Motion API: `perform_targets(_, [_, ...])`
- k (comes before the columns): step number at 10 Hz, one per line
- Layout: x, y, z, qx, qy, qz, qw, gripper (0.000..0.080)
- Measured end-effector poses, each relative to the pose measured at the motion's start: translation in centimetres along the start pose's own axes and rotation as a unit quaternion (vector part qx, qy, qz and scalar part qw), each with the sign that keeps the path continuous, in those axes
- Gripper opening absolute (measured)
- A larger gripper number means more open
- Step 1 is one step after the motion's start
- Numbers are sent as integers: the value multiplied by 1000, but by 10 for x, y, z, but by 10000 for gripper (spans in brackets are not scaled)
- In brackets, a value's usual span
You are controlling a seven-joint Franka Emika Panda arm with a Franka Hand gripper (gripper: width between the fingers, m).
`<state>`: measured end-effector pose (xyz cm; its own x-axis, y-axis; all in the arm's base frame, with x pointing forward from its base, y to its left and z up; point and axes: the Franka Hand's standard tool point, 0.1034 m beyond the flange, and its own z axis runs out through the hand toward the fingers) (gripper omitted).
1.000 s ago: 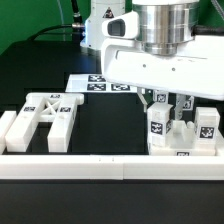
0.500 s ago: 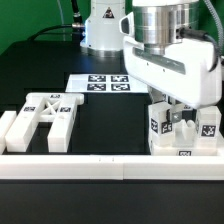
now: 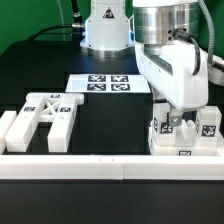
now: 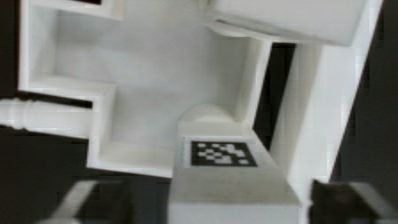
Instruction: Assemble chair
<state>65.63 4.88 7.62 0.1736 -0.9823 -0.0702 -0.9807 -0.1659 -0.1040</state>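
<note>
The chair parts are white blocks with small black-and-white tags. An X-braced frame (image 3: 45, 112) lies at the exterior view's left. A cluster of tagged parts (image 3: 205, 132) stands at the right, against the rail. My gripper (image 3: 176, 122) hangs down into that cluster, its hand turned at an angle. In the wrist view a tagged white part (image 4: 222, 150) runs between my gripper's (image 4: 221, 208) two dark fingers (image 4: 342, 205). The jaws stand apart, one on each side of it, with narrow dark gaps. More white panels (image 4: 107, 80) lie beyond.
The long low white border rail (image 3: 100, 165) runs along the front. The marker board (image 3: 105, 83) lies flat at the back of the dark table. The arm's base (image 3: 105, 25) stands behind it.
The hand has turned about its vertical axis with hardly any sideways shift, staying at the same height among the right-hand parts. The frame at the left has not moved.
</note>
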Motion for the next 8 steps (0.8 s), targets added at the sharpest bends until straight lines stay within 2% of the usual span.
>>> perform_targets(1, [0,0,0,0,0,-13,1000,614])
perform_targets(4, [-3,2,1,-13,2,-155,988,642])
perform_targets(6, [-4,1,1,-22,2,-254,967,649])
perform_targets(8, [-4,0,0,-23,2,-328,944,649])
